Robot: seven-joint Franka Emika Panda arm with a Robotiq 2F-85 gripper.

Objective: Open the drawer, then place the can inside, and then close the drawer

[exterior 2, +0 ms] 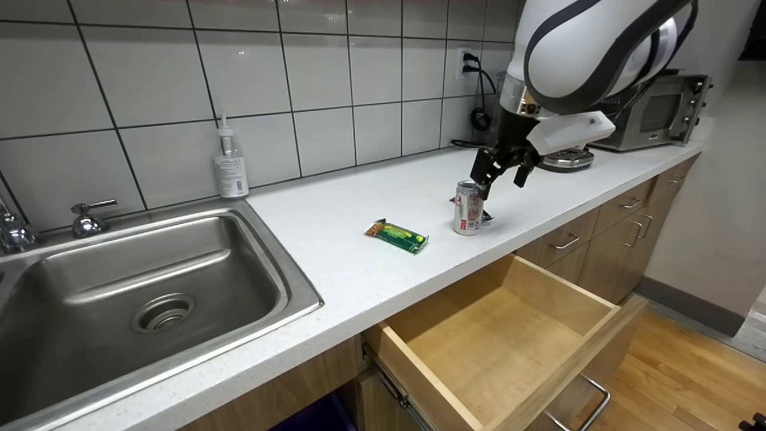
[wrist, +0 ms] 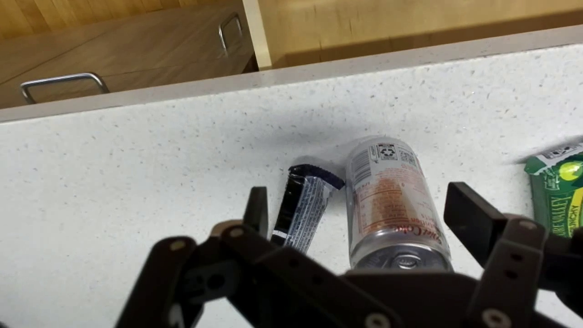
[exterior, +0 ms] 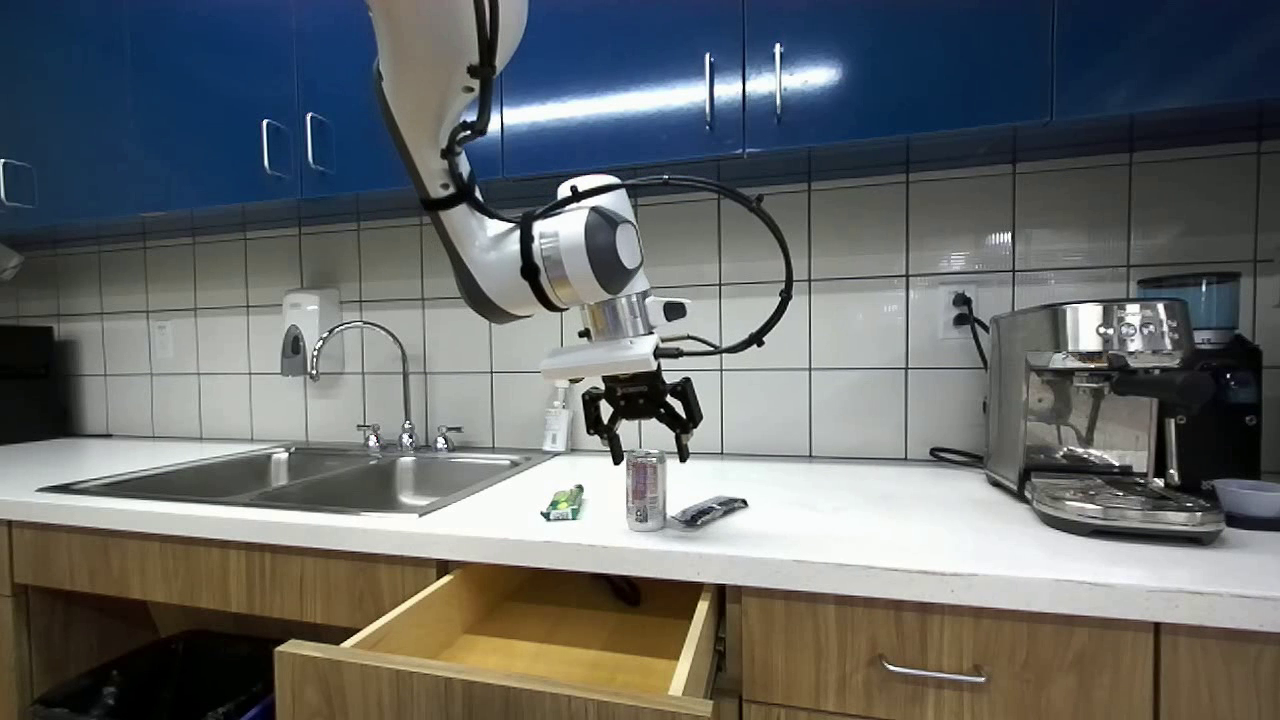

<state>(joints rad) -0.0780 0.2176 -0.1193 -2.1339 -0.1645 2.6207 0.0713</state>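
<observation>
– where to find the can (exterior: 646,492)?
– upright on the bench (exterior: 850,520); near its top, a gripper (exterior: 650,458), spread wide, holding nothing.
– how to grip well?
– centre, lower, avoid the packet (wrist: 303,208) alongside, close gently; next, the pulled-out drawer (exterior 2: 497,335).

A speckled white kitchen counter (exterior: 850,520) carries an upright silver can (exterior: 646,492) between a green packet (exterior: 563,503) and a black packet (exterior: 711,511), with a coffee machine (exterior: 1018,400) standing well apart.

exterior view: facing tiles (exterior: 860,325) | exterior view: along counter (exterior 2: 335,239) | wrist: downward, close | all share can (wrist: 391,200)
</observation>
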